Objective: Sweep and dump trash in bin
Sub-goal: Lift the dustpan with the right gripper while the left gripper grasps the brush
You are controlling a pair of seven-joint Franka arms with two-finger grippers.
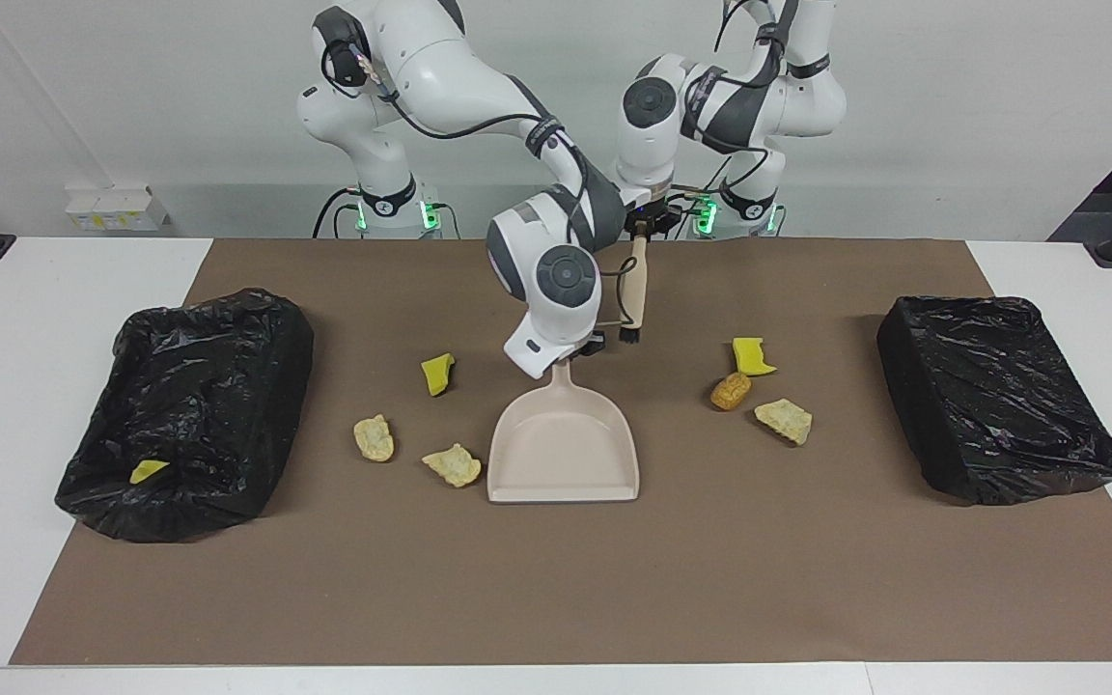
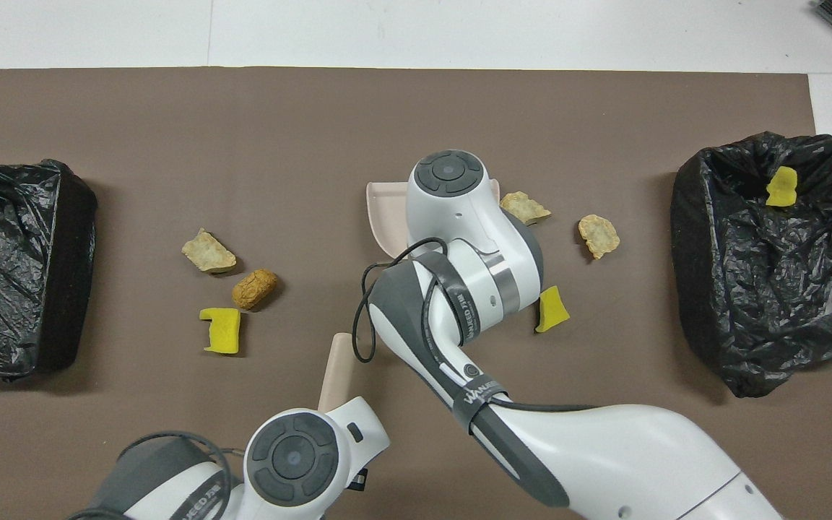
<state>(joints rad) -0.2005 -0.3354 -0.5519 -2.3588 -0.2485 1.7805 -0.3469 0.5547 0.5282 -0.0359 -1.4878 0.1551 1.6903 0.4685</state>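
White table (image 1: 35, 319) under brown mat (image 1: 556, 579).
On mat: black-lined bin (image 1: 184, 410) at right arm's end, second bin (image 1: 995, 396) at left arm's end, beige dustpan (image 1: 564, 449) mid-surface, six trash lumps (image 1: 375, 437) scattered either side.

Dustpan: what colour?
Pale beige-pink, plain. The dustpan shows best in the facing view.
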